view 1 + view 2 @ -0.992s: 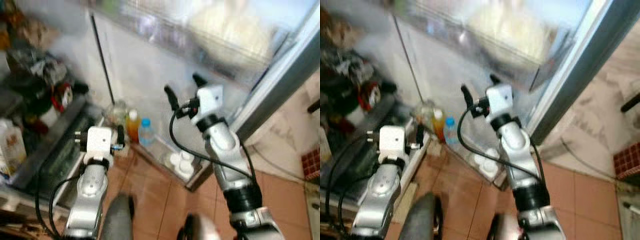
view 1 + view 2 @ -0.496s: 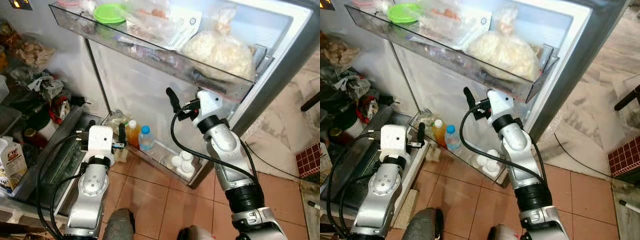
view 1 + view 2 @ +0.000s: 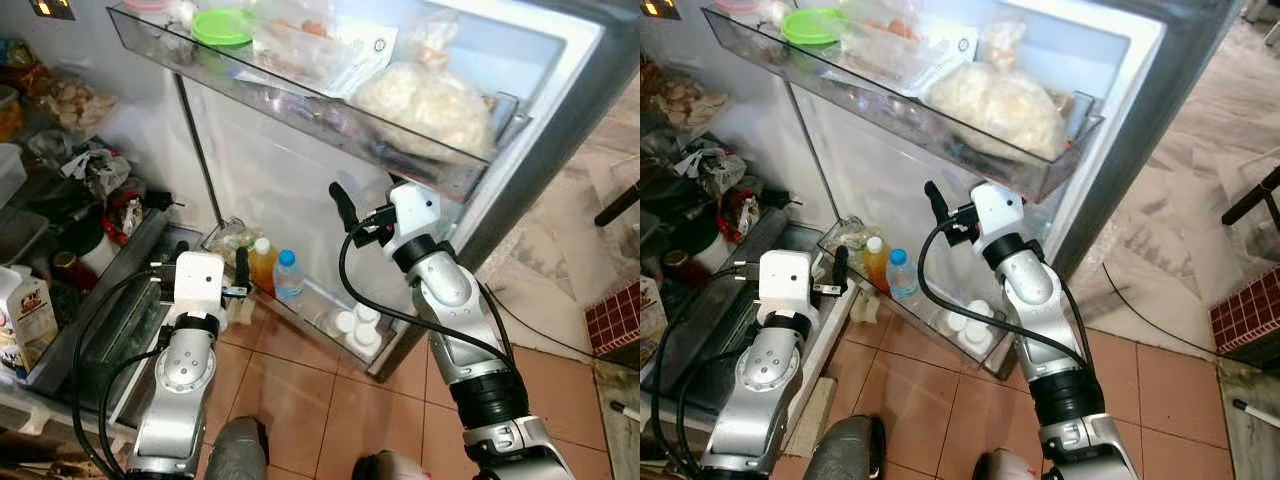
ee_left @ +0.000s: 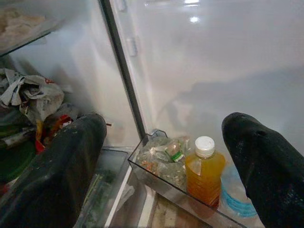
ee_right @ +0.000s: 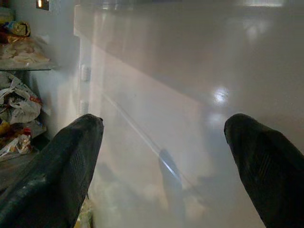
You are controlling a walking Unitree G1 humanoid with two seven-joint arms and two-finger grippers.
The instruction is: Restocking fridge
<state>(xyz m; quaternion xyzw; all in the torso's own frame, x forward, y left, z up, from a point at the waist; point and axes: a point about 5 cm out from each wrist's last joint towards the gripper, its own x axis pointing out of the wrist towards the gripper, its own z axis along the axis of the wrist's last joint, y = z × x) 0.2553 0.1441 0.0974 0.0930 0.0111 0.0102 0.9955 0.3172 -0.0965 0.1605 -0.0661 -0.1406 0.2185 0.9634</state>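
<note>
The fridge door (image 3: 300,170) stands open before the robot. Its lower bin (image 3: 320,310) holds an orange bottle (image 3: 263,262), a blue-capped bottle (image 3: 288,275), a bag of greens (image 4: 164,159) and small white bottles (image 3: 355,328). The left tool (image 4: 164,156), fingers spread and empty, points at the orange bottle from nearby. The right tool (image 5: 161,161), also spread and empty, faces the door's inner wall under the upper bin (image 3: 300,95)

My head views are sharp and bright, with soft daylight on the white fridge door (image 3: 290,190). My left wrist view is dimmer, with small shiny spots high on the door. My right wrist view is hazy and grey, with one glare spot. My black fingers (image 5: 57,166) look blurry up close.
</note>
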